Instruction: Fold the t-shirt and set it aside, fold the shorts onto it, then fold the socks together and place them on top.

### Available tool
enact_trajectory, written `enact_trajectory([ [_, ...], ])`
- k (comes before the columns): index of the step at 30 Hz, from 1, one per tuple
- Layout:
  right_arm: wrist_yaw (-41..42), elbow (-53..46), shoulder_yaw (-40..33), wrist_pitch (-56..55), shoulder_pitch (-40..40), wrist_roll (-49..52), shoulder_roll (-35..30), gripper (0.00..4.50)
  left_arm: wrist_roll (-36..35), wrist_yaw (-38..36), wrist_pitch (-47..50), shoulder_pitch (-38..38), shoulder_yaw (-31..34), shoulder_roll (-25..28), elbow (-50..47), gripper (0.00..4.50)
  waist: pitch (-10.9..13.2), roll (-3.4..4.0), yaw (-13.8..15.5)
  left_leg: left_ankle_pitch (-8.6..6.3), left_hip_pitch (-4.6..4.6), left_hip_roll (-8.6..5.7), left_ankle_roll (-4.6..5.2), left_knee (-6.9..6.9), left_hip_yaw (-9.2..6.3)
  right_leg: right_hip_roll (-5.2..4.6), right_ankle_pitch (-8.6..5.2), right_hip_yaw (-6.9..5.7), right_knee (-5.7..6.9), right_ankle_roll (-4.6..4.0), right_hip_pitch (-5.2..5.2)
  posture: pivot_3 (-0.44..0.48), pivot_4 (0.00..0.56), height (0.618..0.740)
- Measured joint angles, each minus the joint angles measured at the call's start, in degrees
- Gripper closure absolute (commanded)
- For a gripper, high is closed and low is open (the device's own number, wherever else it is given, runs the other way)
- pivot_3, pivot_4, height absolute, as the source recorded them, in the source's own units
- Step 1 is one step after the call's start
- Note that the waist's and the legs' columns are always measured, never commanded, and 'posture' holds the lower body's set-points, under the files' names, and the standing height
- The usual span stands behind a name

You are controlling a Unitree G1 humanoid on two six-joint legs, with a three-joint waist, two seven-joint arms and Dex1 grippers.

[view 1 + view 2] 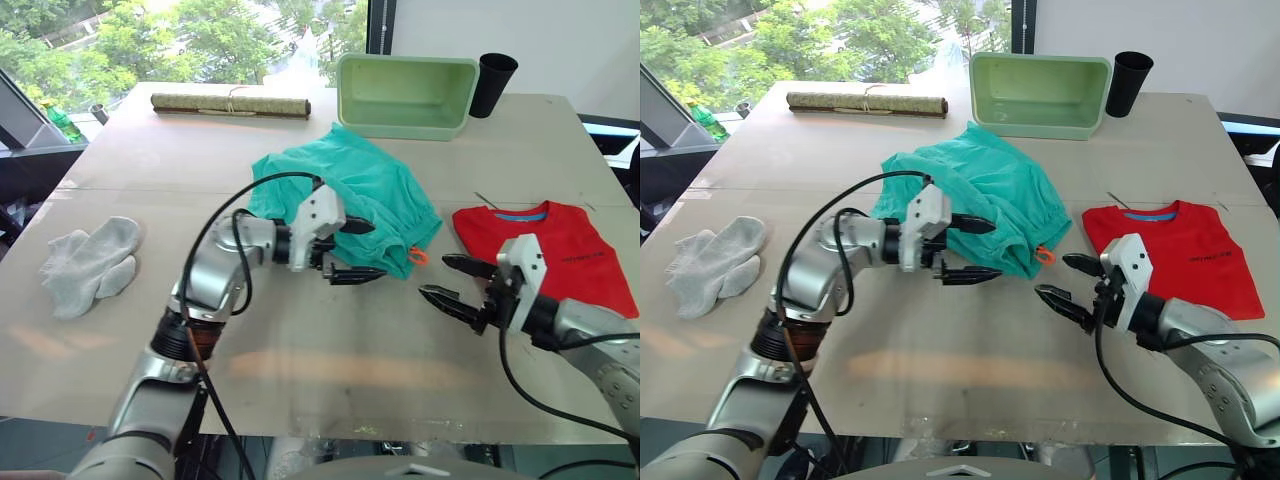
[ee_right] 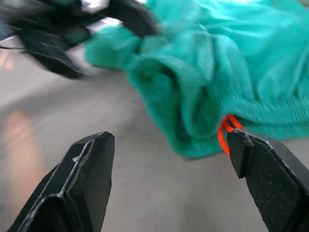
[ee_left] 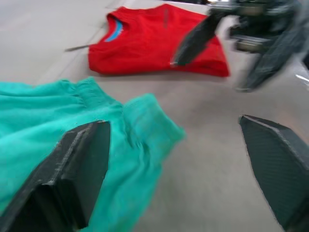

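1. At the left edge of the table (image 1: 330, 350) lie the socks (image 1: 92, 264), heaped together and untouched, well apart from both arms.
2. In the middle, the shorts (image 1: 352, 190) lie crumpled, their long axis running from far left to near right; the orange tag (image 1: 417, 256) marks the near right end.
3. The left gripper (image 1: 352, 250) hangs wide open at the shorts' near edge, 1 finger over the cloth, holding nothing.
4. The right gripper (image 1: 448, 281) is also spread wide and empty, pointing left at the tag end, just short of it.
5. On the right the shirt (image 1: 560, 250) lies folded flat, collar toward the far side.
6. Judged step: shirt done, shorts not yet in hand. Next, each gripper needs to close on an edge of the shorts and spread them flat.
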Motion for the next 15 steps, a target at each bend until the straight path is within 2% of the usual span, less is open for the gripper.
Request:
enact_trajectory([
  [8, -3.4, 1.6, 6.0, 6.3, -7.6, 2.3, 7.6, 0.55, -0.5, -4.7, -4.8, -2.8, 4.9, 10.1, 10.4, 0.2, 0.0, 0.0, -0.1, 0.0, -0.03, 0.0, 0.0, -0.02, -0.03, 0.02, 0.0, -0.03, -0.05, 0.0, -0.01, 0.0, 0.15, 0.735],
  [15, -5.7, 3.6, 8.5, 7.7, -12.0, 1.4, 12.7, 0.55, 0.5, -3.1, -7.0, -4.0, 8.4, 12.6, 20.5, 0.2, 0.0, -0.01, 0.0, -0.01, -0.08, -0.01, 0.01, -0.02, -0.04, -0.03, 0.0, -0.08, -0.08, 0.0, -0.03, 0.0, 0.15, 0.735],
])
